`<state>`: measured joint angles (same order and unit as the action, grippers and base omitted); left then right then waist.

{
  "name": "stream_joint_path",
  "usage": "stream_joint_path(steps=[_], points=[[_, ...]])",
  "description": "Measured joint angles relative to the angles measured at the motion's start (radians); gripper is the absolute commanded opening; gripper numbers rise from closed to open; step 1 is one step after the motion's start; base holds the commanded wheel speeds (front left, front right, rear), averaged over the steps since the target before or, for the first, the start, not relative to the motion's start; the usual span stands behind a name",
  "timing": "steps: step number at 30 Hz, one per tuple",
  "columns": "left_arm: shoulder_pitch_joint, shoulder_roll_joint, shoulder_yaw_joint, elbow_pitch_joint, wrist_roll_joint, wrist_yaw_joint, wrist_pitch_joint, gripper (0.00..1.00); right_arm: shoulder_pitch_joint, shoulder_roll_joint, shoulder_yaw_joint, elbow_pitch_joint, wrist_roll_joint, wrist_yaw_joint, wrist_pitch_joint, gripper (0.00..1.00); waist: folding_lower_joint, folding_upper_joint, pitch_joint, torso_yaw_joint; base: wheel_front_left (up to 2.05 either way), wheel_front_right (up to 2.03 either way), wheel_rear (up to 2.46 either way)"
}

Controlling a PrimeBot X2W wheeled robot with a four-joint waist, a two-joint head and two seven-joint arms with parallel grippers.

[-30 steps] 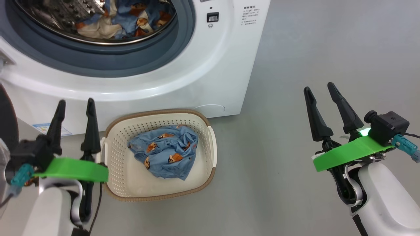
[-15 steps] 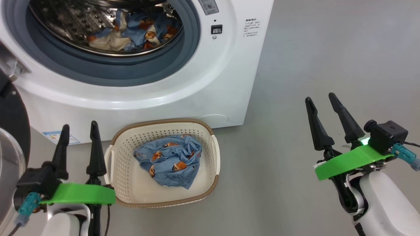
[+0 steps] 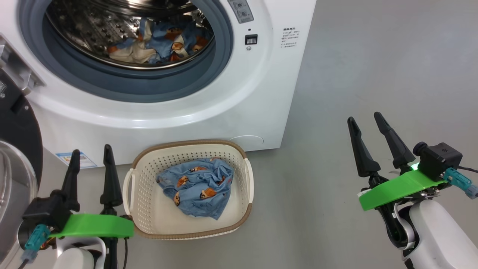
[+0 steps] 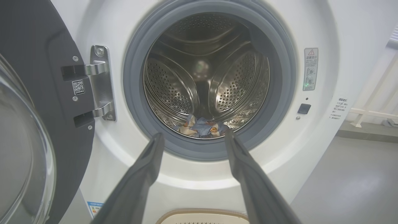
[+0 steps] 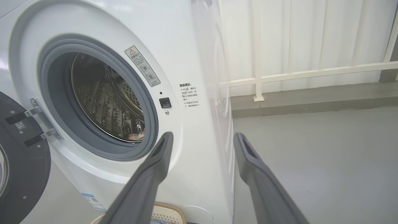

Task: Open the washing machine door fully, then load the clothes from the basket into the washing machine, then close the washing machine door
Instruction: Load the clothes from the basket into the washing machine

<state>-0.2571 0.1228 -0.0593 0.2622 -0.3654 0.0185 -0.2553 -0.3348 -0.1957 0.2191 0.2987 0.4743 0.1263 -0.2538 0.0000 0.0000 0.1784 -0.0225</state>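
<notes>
Left pincer [image 3: 91, 148] and right pincer [image 3: 363, 116]: black, green-bracketed.

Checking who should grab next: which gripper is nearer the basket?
Left. The left gripper sits open right beside the basket, at its left side; the right gripper is open far off to the basket's right, above the floor.

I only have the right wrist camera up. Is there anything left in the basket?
Observer: Yes. The head camera shows one crumpled blue garment lying in the basket.
Operator: Is the left end effector carrying anything?
Observer: No. The left end effector is open and empty.
Operator: What is inside the machine?
Observer: Blue and cream clothes lie in a heap at the bottom of the drum.
</notes>
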Motion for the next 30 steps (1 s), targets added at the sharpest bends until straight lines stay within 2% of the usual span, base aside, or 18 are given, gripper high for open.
stream_joint_path(steps=[30], points=[[0.022, -0.008, -0.021, 0.000, -0.020, 0.000, 0.000, 1.00, 0.021, -0.012, 0.028, 0.010, 0.019, 0.000, 0.000, 1.00, 0.0000, 0.0000, -0.043, -0.003, 0.00, 0.00, 0.00]])
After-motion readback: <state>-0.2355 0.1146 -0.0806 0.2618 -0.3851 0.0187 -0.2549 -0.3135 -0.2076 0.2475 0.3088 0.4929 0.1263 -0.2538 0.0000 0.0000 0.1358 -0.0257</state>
